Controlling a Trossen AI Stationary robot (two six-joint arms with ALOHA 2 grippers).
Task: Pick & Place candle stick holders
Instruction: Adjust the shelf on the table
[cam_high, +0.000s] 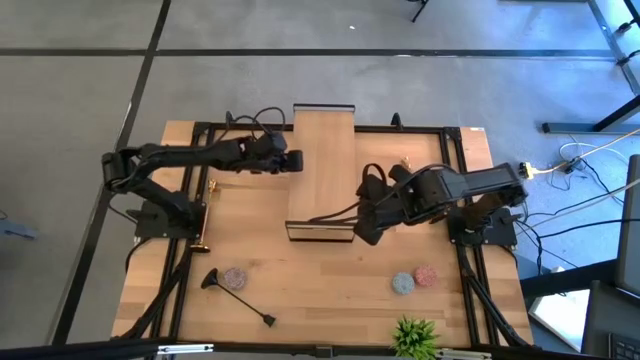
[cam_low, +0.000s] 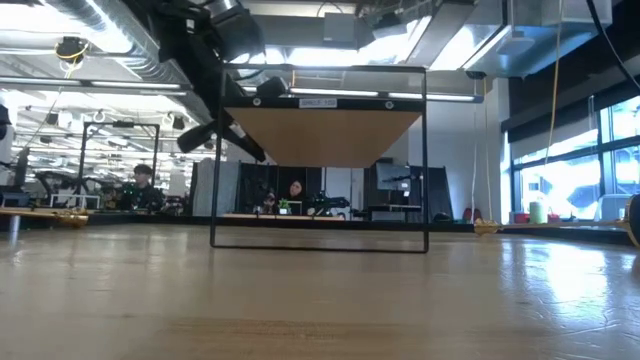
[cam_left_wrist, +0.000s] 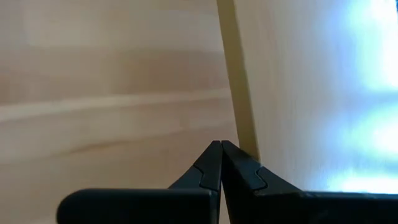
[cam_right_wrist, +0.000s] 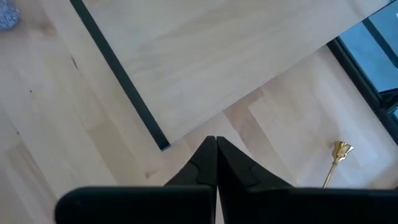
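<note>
A black candle stick holder (cam_high: 240, 297) lies on its side on the table near the front left. A gold one (cam_high: 204, 218) lies along the left frame rail, and shows again low at the left of the low view (cam_low: 60, 215). The cup end of another gold one (cam_right_wrist: 339, 155) shows on the table past the raised wooden shelf (cam_high: 322, 150). My left gripper (cam_left_wrist: 221, 144) is shut and holds nothing. It hangs at the shelf's far left edge (cam_high: 298, 160). My right gripper (cam_right_wrist: 216, 138) is also shut on nothing, above the shelf's near right corner (cam_high: 362, 237).
The shelf (cam_low: 320, 135) stands on a thin black frame mid-table. Round pads lie near the front: one (cam_high: 235, 277) beside the black holder, and two (cam_high: 403, 283) (cam_high: 426, 275) on the right. A green plant (cam_high: 415, 335) sits at the front edge. People sit in the room beyond.
</note>
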